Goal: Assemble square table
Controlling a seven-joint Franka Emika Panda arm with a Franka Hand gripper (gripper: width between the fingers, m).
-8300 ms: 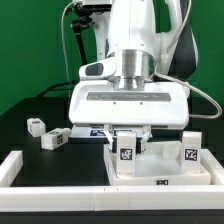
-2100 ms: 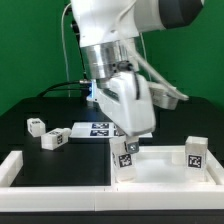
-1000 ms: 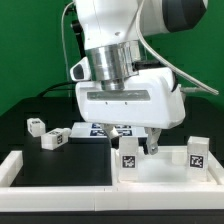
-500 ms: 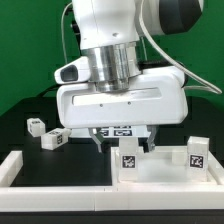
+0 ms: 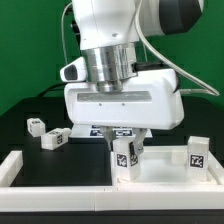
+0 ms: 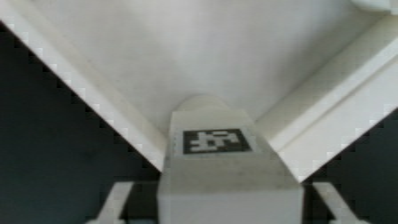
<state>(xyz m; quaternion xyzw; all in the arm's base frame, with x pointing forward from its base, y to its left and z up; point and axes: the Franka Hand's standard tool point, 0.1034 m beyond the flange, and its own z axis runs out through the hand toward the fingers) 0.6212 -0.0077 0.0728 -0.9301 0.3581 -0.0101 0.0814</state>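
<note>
The white square tabletop (image 5: 165, 176) lies underside up at the front of the exterior view's right. Two tagged white legs stand in its corners: one (image 5: 125, 160) under my gripper and one (image 5: 195, 154) further to the right. My gripper (image 5: 125, 150) is lowered over the first leg, with its fingers on either side. In the wrist view, that leg (image 6: 217, 150) stands between the fingers (image 6: 128, 200) with the jaws closed on it. The tabletop's rim (image 6: 107, 90) runs behind it. Two loose legs (image 5: 37, 125) (image 5: 55, 138) lie on the black table at the left.
The marker board (image 5: 100, 128) lies flat behind the tabletop, partly hidden by the hand. Low white rails (image 5: 15, 165) (image 5: 60, 190) run along the left and front edges. A green backdrop is behind the arm.
The wrist has turned away from square to a diagonal. The hand rose slightly, then came down again, so the fingers now straddle the standing leg.
</note>
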